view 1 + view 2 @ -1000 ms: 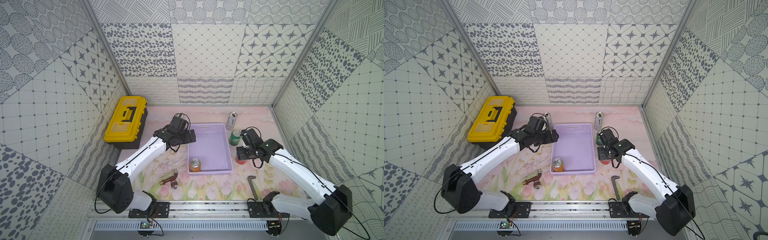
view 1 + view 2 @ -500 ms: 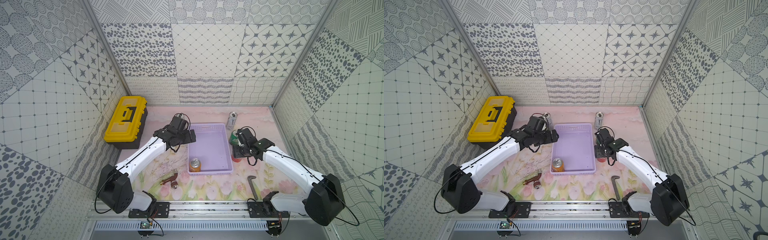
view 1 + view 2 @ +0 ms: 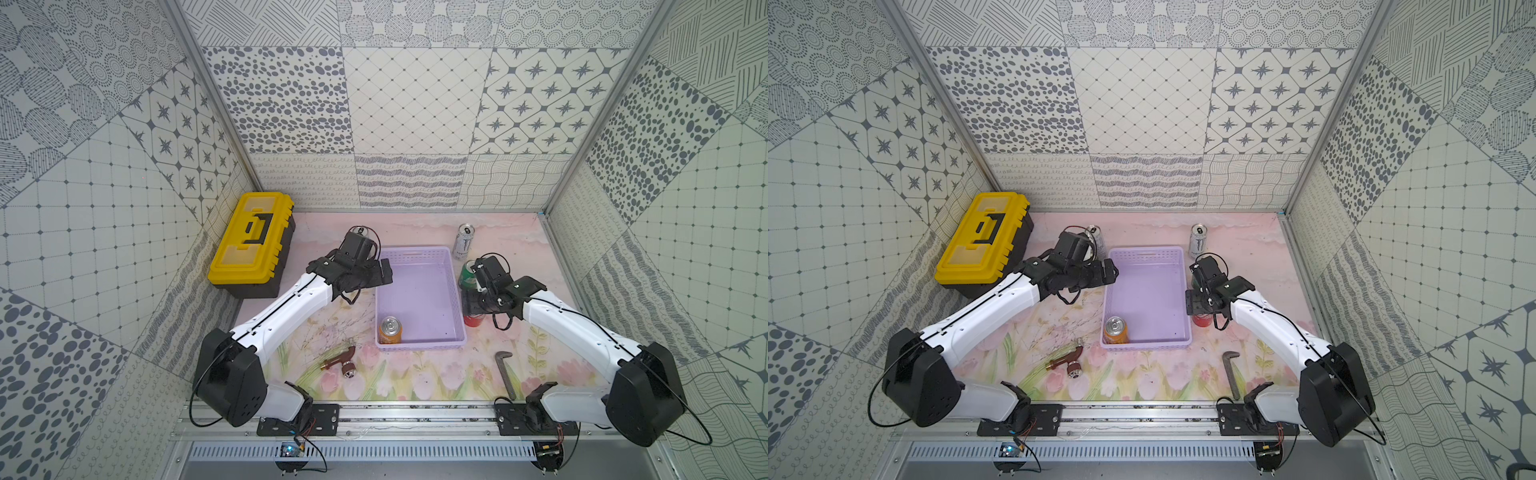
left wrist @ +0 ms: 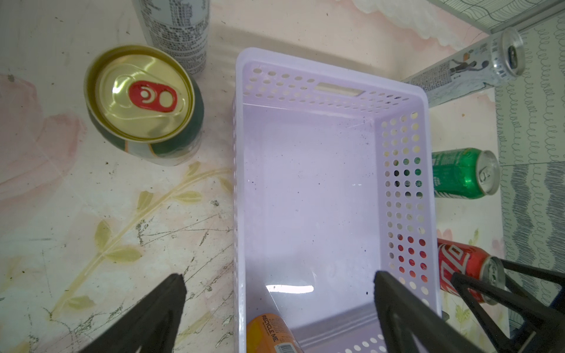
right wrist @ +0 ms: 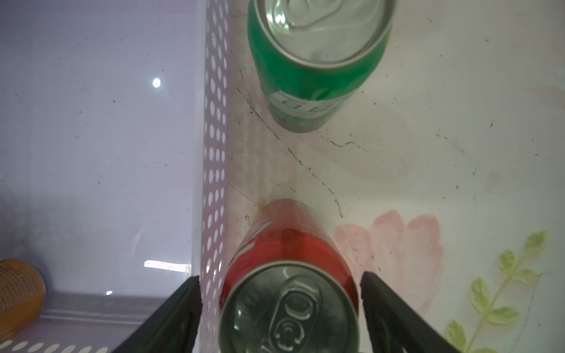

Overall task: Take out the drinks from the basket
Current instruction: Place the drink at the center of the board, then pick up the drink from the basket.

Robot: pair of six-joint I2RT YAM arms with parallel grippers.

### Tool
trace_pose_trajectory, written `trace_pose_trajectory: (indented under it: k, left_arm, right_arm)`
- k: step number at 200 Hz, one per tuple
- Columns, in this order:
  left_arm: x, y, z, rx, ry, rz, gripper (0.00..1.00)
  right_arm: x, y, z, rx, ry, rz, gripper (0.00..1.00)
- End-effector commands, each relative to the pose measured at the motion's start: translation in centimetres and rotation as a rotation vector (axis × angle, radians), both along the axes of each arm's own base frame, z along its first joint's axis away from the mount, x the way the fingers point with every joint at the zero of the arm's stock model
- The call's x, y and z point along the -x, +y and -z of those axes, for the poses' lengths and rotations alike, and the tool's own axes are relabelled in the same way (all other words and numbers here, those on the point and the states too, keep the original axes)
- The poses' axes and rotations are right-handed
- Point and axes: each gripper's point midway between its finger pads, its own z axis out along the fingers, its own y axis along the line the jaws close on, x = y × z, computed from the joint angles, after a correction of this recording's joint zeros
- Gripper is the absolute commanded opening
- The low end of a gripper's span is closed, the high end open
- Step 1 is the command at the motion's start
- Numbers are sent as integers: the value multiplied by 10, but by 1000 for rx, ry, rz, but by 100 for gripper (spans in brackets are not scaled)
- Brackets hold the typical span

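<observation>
The lavender basket (image 3: 415, 250) (image 3: 1148, 291) sits mid-table with one orange can (image 3: 390, 330) (image 4: 269, 334) upright in its near left corner. Outside its right wall stand a red can (image 3: 473, 320) (image 5: 290, 244), a green can (image 3: 466, 276) (image 5: 312, 76) and a tall white can (image 3: 464, 241). My right gripper (image 5: 279, 278) (image 3: 471, 305) is open over the red can, with a gap at each finger. A dark green can (image 4: 143, 101) and another tall white can (image 3: 1096, 241) stand left of the basket. Above the basket's left rim, my left gripper (image 4: 279, 276) (image 3: 384, 272) hangs open and empty.
A yellow and black toolbox (image 3: 251, 241) stands at the back left. A brown tap fitting (image 3: 340, 359) lies near the front left of the basket. A hooked metal wrench (image 3: 505, 370) lies at the front right, near my right arm's base.
My right gripper's jaws have spread apart from the red can, which stands on the table beside the basket. The left arm has not moved.
</observation>
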Motion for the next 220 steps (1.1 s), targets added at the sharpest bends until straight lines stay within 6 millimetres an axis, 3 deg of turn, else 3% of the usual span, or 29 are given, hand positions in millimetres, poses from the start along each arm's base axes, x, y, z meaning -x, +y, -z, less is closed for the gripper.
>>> trace_pose_trajectory:
  k: [1, 50, 84, 123, 162, 220]
  left_arm:
    - [2, -7, -9, 12, -12, 34, 100]
    - [16, -19, -13, -108, -42, 112, 100]
    - [37, -27, -8, -141, -6, 178, 99]
    - [71, -31, 0, -223, 64, 281, 98]
    - [104, -27, 19, -266, 160, 329, 98]
    - [137, -38, 32, -232, 229, 401, 96]
  right_arm:
    - [-13, 3, -24, -48, -96, 19, 93]
    - [-28, 8, -78, -123, -260, 31, 97]
    - [-34, 8, -94, -126, -307, 30, 97]
    - [-36, 7, -93, -115, -309, 29, 97]
    - [-35, 2, -92, -108, -314, 37, 97]
    - [-36, 2, -89, -128, -309, 35, 97]
